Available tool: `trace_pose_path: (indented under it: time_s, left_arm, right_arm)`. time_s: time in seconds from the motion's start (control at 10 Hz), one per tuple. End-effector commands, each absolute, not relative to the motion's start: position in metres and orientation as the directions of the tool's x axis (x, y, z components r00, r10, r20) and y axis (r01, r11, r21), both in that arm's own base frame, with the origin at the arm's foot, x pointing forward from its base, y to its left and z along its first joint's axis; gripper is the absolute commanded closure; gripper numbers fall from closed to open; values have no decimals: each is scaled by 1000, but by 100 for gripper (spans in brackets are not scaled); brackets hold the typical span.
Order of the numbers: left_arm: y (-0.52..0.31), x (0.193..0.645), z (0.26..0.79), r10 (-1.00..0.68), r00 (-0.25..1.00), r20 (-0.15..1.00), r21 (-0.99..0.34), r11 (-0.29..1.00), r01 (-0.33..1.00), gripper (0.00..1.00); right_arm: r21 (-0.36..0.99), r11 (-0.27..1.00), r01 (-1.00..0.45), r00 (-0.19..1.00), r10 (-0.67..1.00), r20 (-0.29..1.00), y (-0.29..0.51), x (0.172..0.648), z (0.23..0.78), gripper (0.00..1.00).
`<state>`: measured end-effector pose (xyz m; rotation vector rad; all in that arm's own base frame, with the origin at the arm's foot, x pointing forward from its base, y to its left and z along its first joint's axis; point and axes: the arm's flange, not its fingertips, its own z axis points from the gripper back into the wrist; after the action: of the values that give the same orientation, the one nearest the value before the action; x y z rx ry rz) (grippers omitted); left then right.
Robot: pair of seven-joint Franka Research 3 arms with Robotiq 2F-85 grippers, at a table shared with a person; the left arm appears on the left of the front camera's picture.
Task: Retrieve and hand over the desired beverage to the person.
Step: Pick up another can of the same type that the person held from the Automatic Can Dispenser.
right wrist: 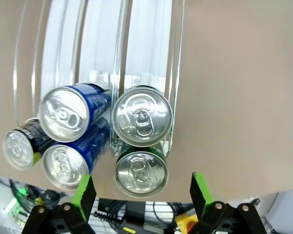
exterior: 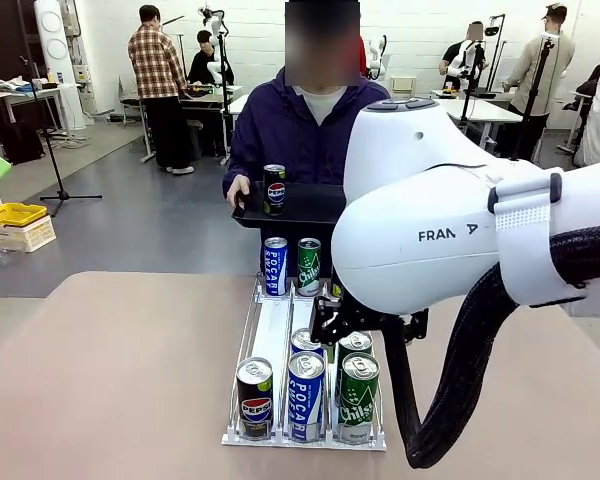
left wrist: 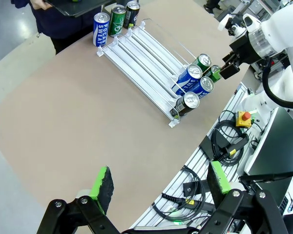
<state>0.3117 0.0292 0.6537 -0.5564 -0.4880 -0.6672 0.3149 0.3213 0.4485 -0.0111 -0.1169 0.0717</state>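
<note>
The person [exterior: 305, 125] stands at the far side, holding a black tray [exterior: 305, 205] that carries a Pepsi can [exterior: 274, 189]. A white wire rack [exterior: 272, 330] holds cans in three lanes: a Pepsi can [exterior: 254, 398], blue Pocari cans [exterior: 305, 393] and green Chilsung cans [exterior: 359, 395] at its near end. My right gripper [right wrist: 142, 195] hangs open above the two green cans [right wrist: 141, 116], touching none; it also appears as the right gripper [exterior: 365, 325] in the front view. My left gripper [left wrist: 161, 187] stands open and empty over the table's near edge, far from the rack [left wrist: 141, 58].
A blue can [exterior: 275, 266] and a green can [exterior: 308, 266] stand at the rack's far end, near the person. The tan table [exterior: 110, 380] is bare left of the rack. Cables and an emergency stop button [left wrist: 244, 117] lie off the table's edge.
</note>
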Motion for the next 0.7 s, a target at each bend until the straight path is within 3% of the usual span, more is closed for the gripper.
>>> trace_pose_path:
  time_s: [0.0, 0.6]
  left_arm:
    - [31, 312, 654, -436, 677, 593, -324, 640, 697, 0]
    - [31, 312, 654, -436, 677, 593, -324, 640, 697, 0]
  right_arm:
    - [7, 999, -34, 996, 33, 82, 317, 312, 444, 0]
    - [26, 999, -46, 998, 45, 46, 316, 319, 434, 0]
